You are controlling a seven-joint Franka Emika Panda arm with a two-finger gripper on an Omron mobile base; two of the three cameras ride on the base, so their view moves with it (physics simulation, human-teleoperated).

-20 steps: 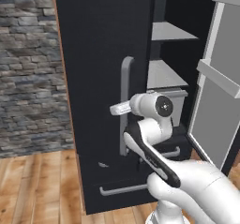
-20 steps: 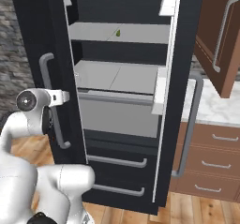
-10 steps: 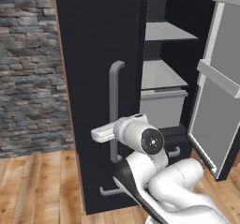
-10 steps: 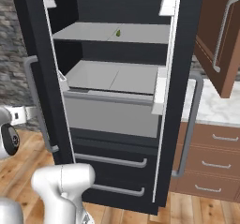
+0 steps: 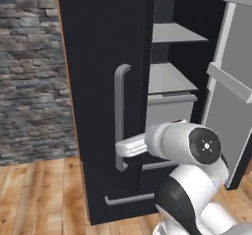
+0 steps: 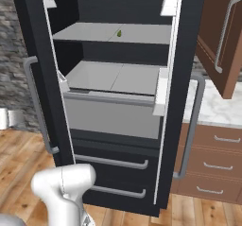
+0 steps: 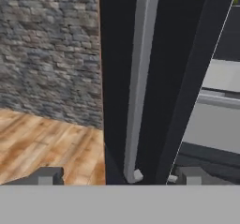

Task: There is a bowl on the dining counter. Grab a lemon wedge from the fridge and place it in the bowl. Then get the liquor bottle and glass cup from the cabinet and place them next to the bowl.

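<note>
The fridge (image 6: 118, 102) stands with both doors swung wide, its upper part cut off at the frame's top edge. The lemon wedge (image 6: 119, 33), a speck too small to make out in detail, lies on the upper shelf (image 6: 94, 31). The hand (image 7: 115, 175) is spread wide, holding nothing, its tips straddling the lower end of the left door's grey handle (image 7: 138, 87), whose top is cut off

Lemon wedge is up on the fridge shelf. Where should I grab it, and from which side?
The lemon wedge sits small and alone on the upper shelf of the fridge, well back. Probably come straight in through the open front, gripper level, and pinch across its narrow sides; too small to judge its tilt.
</note>
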